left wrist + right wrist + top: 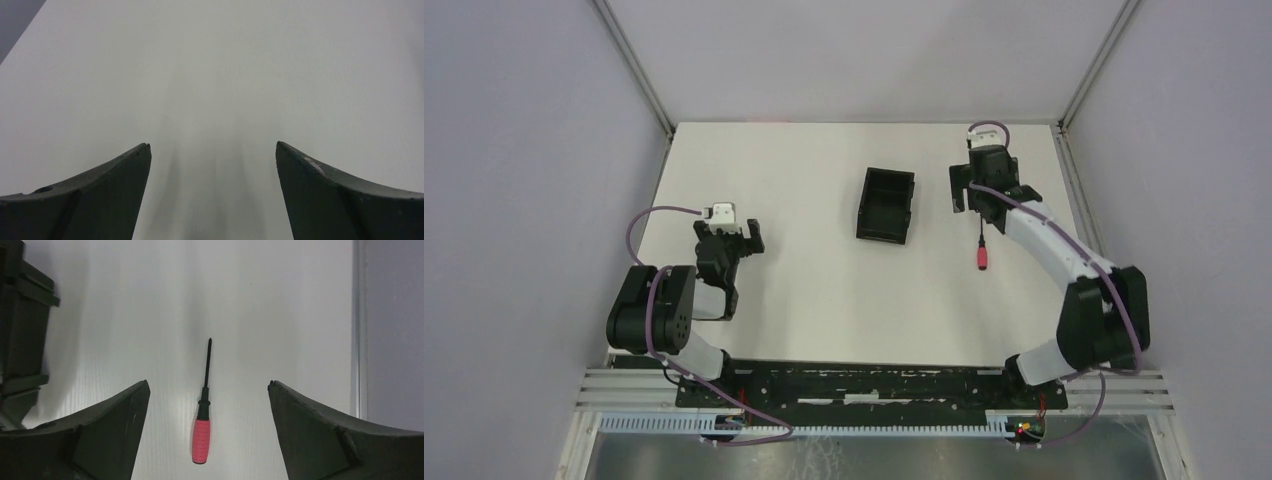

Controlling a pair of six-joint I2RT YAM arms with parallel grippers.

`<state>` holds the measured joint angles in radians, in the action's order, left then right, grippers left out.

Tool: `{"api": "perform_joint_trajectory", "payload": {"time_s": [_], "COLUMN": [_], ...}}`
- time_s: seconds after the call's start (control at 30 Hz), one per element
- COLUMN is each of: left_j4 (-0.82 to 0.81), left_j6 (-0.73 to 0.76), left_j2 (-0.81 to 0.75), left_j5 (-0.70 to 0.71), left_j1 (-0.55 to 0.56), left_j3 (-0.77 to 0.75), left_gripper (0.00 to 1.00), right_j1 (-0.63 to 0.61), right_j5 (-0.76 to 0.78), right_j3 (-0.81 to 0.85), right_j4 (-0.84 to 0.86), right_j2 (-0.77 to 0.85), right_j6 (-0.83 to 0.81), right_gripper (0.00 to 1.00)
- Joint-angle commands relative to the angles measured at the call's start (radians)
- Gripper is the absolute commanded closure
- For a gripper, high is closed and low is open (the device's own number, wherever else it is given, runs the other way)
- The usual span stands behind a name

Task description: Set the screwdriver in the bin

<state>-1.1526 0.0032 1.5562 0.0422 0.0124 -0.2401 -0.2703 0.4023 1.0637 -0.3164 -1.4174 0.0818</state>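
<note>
At the left of the top view, the left gripper [744, 240] hung with jaws spread and empty. The bin [865, 206] sat mid-frame. Just right of it the screwdriver [980, 250] lay flat on the table [804, 300], its long axis running up the frame, handle low, tip high. It looked light, stiff and liable to roll, so the ribbed handle seemed the best hold. The right gripper [208, 383] hovered above it, jaws spread.

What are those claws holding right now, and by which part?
Nothing. The left claw and right claw are open; the slim red-handled screwdriver lies untouched.
</note>
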Motion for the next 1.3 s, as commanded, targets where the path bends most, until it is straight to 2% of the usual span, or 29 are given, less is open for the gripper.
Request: {"api": "perform_joint_trajectory", "payload": {"time_s": [0.0, 0.13, 0.27, 0.37, 0.43, 0.57, 0.67, 0.87, 1.1, 1.27], "left_j4": [-0.022, -0.023, -0.022, -0.022, -0.022, -0.022, -0.022, -0.022, -0.022, -0.022], "left_j6": [-0.032, -0.032, -0.032, -0.032, -0.032, -0.032, -0.032, -0.032, -0.032, -0.032], "left_j2": [-0.018, -0.018, -0.018, -0.018, -0.018, -0.018, -0.017, -0.018, -0.018, -0.018], "left_j5": [-0.01, -0.011, -0.01, -0.011, -0.011, -0.01, -0.01, -0.01, -0.01, -0.01], "left_j1": [-0.003, -0.004, -0.003, -0.003, -0.003, -0.003, -0.003, -0.003, -0.003, -0.003], "left_j3": [-0.008, -0.008, -0.008, -0.008, -0.008, -0.008, -0.008, -0.008, -0.008, -0.008], "left_gripper": [0.0, 0.0, 0.0, 0.0, 0.0, 0.0, 0.0, 0.0, 0.0, 0.0], "right_j1": [0.023, 0.037, 0.058, 0.08, 0.091, 0.125, 0.138, 0.14, 0.142, 0.139], "right_j5": [-0.094, -0.128, -0.131, -0.181, -0.218, -0.32, -0.357, -0.393, -0.353, -0.377], "right_j3": [0.118, 0.123, 0.048, -0.012, -0.037, -0.067, -0.024, 0.181, 0.551, 0.662], "right_j4": [-0.272, -0.251, -0.195, -0.139, -0.118, -0.085, -0.122, -0.296, -0.584, -0.607], "right_j2": [-0.206, -0.326, -0.362, -0.38, -0.391, -0.383, -0.36, -0.28, -0.295, -0.342], "right_j6": [-0.009, 0.006, 0.054, 0.067, 0.067, 0.068, 0.059, 0.006, -0.024, 0.022], "right_gripper": [0.07, 0.12, 0.17, 0.26, 0.36, 0.73, 0.99, 1.0, 1.0, 1.0]}}
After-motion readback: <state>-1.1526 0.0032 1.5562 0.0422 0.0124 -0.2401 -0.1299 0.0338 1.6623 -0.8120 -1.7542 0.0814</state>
